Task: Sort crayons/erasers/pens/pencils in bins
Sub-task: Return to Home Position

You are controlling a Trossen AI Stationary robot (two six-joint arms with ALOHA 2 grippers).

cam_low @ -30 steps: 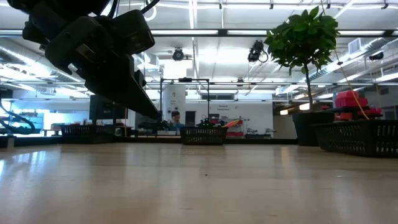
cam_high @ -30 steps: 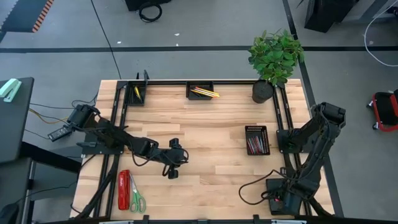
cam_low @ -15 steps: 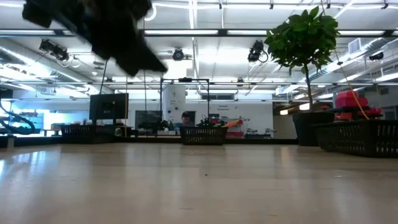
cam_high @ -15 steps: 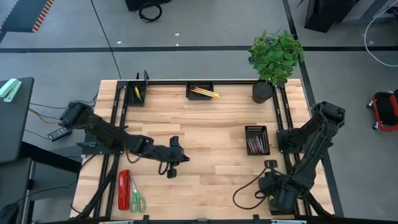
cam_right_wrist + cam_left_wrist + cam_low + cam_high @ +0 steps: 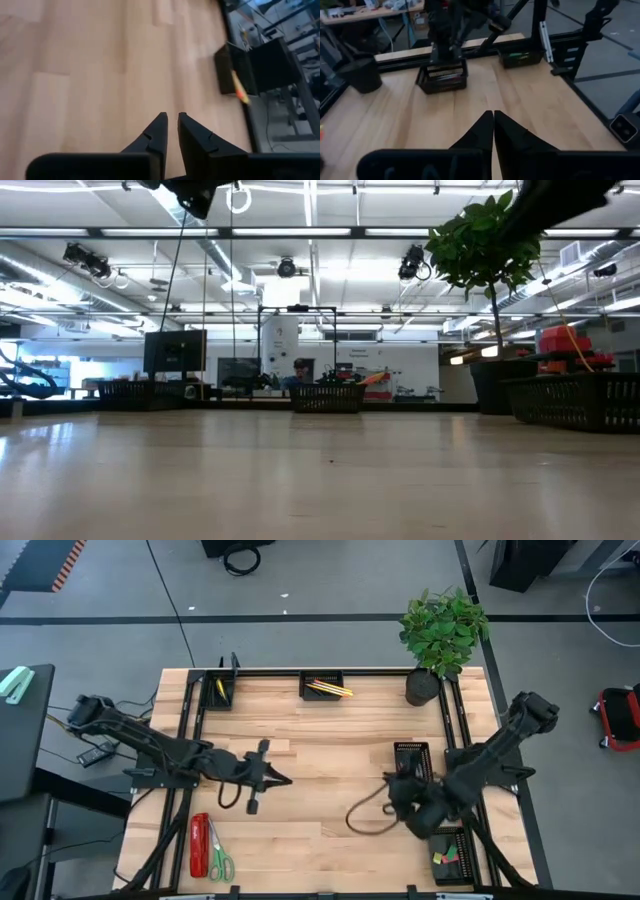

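Both arms hover over bare counter (image 5: 320,720) — left gripper (image 5: 272,778) at centre-left with fingers together, right gripper (image 5: 392,788) beside the centre-right bin (image 5: 411,748), fingers almost touching and empty — apparently because every stick already lies sorted in bins.

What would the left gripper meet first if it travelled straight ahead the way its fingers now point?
Probably the bin of red and dark sticks across the table, with the right arm above it. The shut left gripper has bare wood before that, though its line may pass slightly beside the bin.
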